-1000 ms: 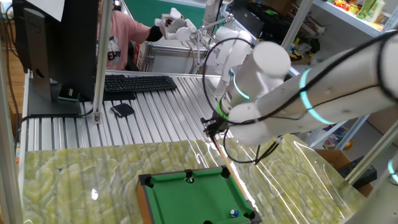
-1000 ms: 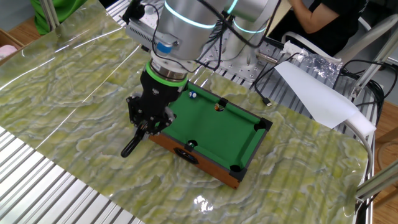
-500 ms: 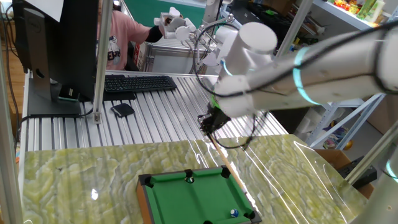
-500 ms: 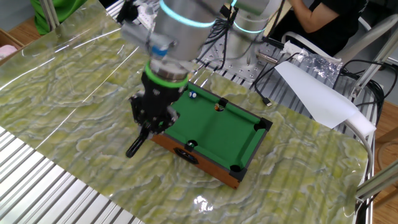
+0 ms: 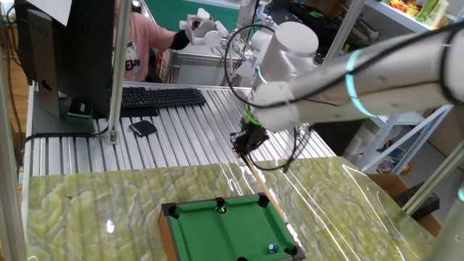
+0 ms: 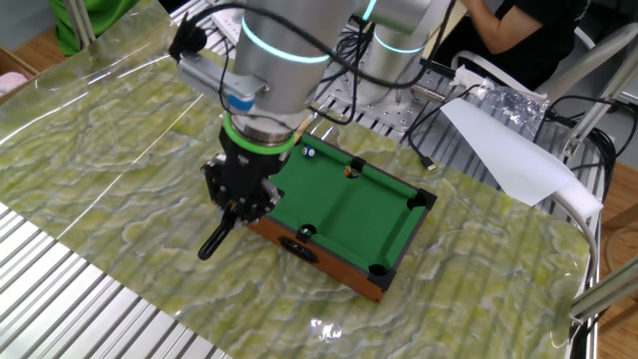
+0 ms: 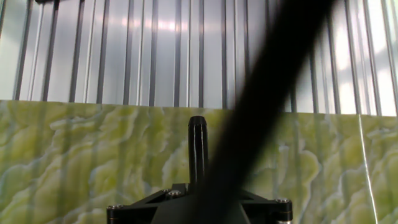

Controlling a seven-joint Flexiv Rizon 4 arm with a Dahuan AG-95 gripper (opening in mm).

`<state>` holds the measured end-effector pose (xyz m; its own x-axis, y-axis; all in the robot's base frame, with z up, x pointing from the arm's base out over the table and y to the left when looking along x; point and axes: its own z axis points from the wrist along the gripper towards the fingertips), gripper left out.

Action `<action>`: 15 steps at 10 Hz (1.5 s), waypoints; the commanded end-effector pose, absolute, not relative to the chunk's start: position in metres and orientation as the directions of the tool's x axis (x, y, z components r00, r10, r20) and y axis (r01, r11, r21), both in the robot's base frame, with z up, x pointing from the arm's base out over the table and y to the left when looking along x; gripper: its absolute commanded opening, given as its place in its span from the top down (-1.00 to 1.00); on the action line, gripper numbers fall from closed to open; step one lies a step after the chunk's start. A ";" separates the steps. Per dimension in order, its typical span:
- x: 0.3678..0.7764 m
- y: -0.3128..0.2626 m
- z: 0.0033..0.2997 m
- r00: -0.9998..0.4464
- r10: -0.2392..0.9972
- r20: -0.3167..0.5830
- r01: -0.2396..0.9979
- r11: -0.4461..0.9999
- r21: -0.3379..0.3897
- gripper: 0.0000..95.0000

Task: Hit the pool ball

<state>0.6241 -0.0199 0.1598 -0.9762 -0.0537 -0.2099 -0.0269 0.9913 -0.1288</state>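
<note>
The mini green pool table lies on the green marbled mat. It also shows in the other fixed view. The pool ball, tiny and blue with a white patch, sits near one corner pocket. A dark small ball lies by a side pocket. My gripper is shut on a cue stick and hangs over the table's end rail, near the blue ball's end. In one fixed view the gripper is above the table, and the cue slants down along its right rail. In the hand view the cue is the short black rod between the fingers.
A keyboard and a monitor stand on the ribbed metal surface behind the mat. A person in pink sits at the back. White paper and cables lie beyond the pool table.
The arm's upper links have swung round and the wrist has turned. The gripper with the cue has stayed almost in place. The balls have not moved.
</note>
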 end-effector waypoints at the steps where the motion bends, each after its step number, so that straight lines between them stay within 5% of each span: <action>1: 0.631 -0.019 0.158 -0.979 -0.051 -0.199 -0.027 0.992 -0.124 1.00; 15: 0.584 0.030 0.169 -0.986 0.025 -0.166 0.042 0.994 -0.102 1.00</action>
<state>0.5806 0.0320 0.1686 -0.9858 0.0268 -0.1657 0.0439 0.9940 -0.1006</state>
